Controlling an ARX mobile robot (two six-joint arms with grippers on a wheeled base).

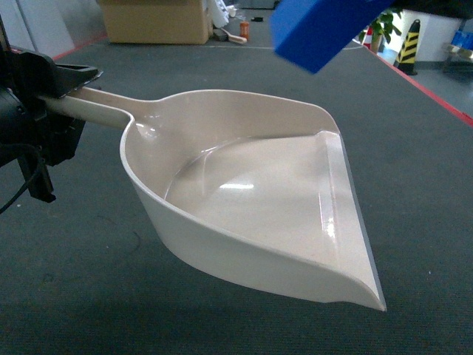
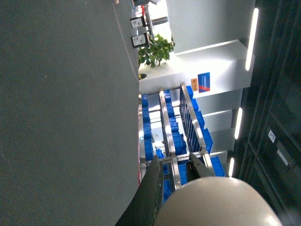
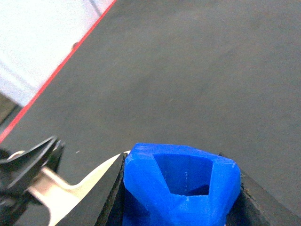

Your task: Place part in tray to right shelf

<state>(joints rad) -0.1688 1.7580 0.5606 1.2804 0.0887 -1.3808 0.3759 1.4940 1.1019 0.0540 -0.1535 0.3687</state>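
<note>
We see the tray, a glossy cream scoop, held by its handle in our left gripper, tilted w/ lip to the right. The part, a bright blue block, sits clamped btwn our right gripper fingers, above the tray, not touching. Steel shelf w/ blue crates lies beyond the left gripper.

An industrial hall, part warehouse, part workshop. The left wrist view shows a steel rack loaded with rows of blue crates, long strip lights on the ceiling, a blue wall sign and a potted plant. From the head view, a wide dark desk edged in red lies in front; beyond it sit a big cardboard box and a yellow-and-black striped post.
</note>
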